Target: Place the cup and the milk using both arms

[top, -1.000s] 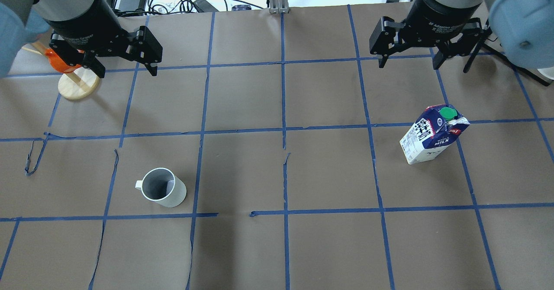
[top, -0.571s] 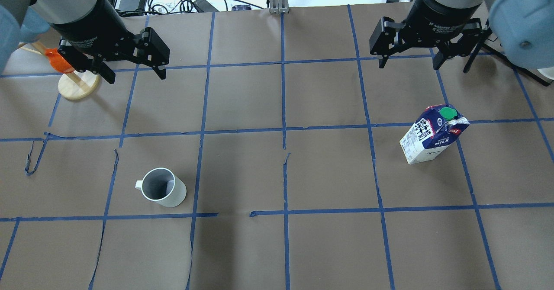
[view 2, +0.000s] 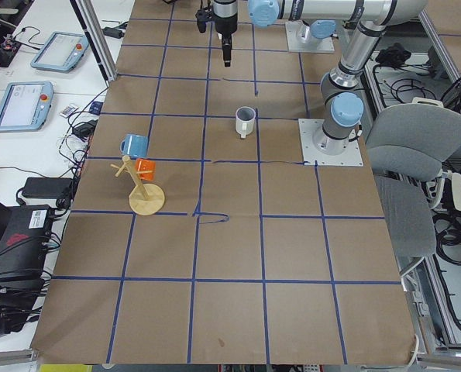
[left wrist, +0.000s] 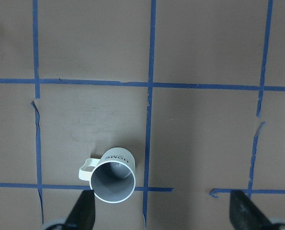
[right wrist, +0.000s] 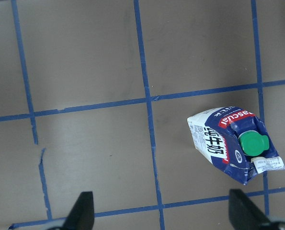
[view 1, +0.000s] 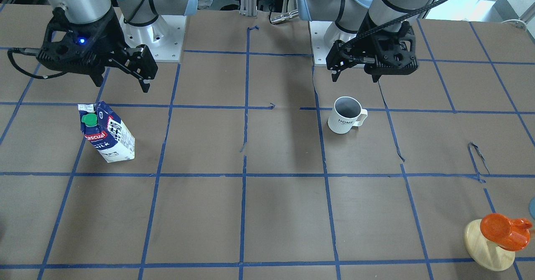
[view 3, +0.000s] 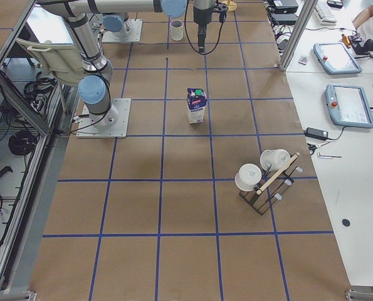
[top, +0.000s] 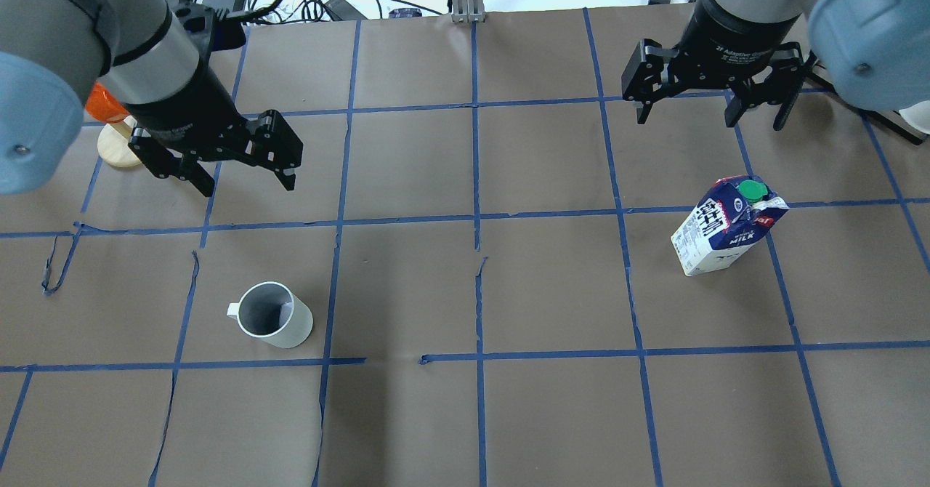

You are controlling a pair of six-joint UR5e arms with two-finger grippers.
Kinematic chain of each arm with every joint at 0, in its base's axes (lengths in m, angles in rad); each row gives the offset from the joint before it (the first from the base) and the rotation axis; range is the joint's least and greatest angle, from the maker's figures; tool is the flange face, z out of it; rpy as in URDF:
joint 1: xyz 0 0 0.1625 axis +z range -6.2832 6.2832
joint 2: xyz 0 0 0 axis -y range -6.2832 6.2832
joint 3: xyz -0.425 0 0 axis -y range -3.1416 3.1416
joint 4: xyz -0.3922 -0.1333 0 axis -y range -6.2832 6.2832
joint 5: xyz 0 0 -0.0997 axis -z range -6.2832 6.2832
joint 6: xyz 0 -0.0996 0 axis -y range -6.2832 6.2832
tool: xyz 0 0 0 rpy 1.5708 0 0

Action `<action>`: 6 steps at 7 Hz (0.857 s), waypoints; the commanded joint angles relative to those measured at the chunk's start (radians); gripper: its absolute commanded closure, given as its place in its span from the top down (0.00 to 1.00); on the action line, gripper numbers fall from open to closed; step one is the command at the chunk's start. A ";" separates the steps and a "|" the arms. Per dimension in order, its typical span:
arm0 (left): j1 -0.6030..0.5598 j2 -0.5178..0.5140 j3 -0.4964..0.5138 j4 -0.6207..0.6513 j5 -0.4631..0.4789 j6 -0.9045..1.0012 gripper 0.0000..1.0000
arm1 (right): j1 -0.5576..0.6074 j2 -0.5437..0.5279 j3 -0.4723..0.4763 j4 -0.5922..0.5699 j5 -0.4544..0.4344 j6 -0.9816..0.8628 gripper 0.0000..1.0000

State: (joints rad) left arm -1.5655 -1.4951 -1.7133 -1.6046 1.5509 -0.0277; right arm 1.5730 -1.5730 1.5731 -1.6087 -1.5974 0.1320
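White cylindrical cup (view 1: 342,122), gable-top milk carton (view 1: 109,140)

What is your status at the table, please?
Left gripper open, high, clear of cup. Right gripper open, high, clear of milk. Both items upright, untouched. Mug tree off to the side, not in the way.

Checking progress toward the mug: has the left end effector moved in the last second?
Yes. In the overhead view the left end effector has shifted away from the wooden mug stand and nearer the mug, which stays put.
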 commanded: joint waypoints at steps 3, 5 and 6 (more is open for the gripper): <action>0.004 -0.003 -0.285 0.183 0.027 0.006 1.00 | -0.237 0.050 0.062 -0.017 -0.012 -0.425 1.00; 0.002 -0.022 -0.464 0.381 0.081 0.026 1.00 | -0.245 0.059 0.141 -0.075 -0.012 -0.440 1.00; 0.002 -0.043 -0.477 0.441 0.081 0.058 0.99 | -0.245 0.063 0.218 -0.183 -0.015 -0.443 1.00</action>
State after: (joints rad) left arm -1.5636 -1.5172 -2.1440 -1.2568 1.6249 -0.0009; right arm 1.3315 -1.5164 1.7122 -1.6958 -1.6106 -0.3011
